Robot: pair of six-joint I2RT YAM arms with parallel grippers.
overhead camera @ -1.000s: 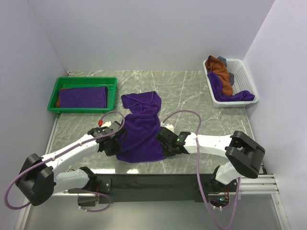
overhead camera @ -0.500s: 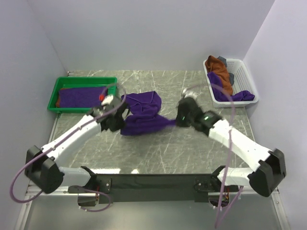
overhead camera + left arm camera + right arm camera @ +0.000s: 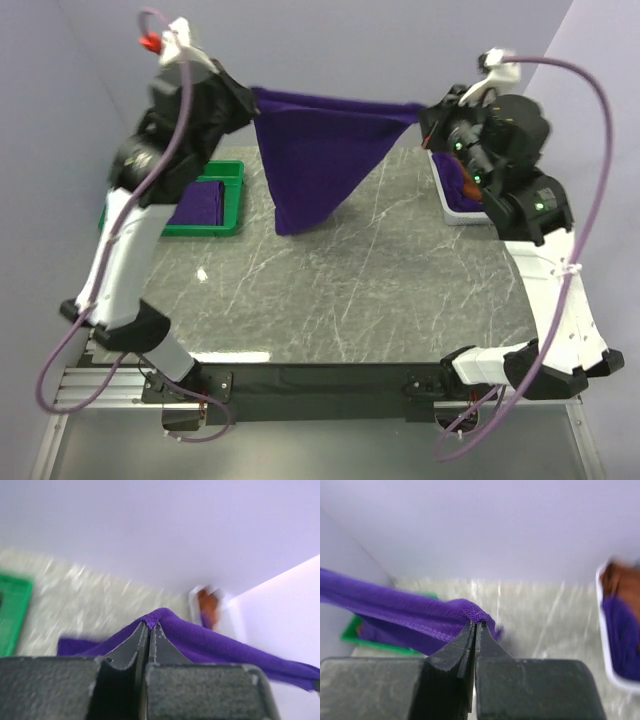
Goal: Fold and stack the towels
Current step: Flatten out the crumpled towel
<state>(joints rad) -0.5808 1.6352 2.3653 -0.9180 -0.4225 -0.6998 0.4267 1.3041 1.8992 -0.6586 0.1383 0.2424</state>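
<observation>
Item: 1 purple towel [image 3: 315,165], hung between the 2 claws, sagging beneath them. Grip: left claw [image 3: 248,100] and right claw [image 3: 428,115] each clenched on 1 top corner. Step: spreading open. Next, probably: lower it flat onto table [image 3: 380,290].

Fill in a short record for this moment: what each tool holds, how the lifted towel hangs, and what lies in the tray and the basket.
left tool: shut on one upper corner of the purple towel
right tool: shut on the other upper corner
purple towel: stretched between both tools, hanging unfolded over the table
green tray: holds a folded purple towel
white basket: holds a rust-brown towel and a second purple towel
</observation>
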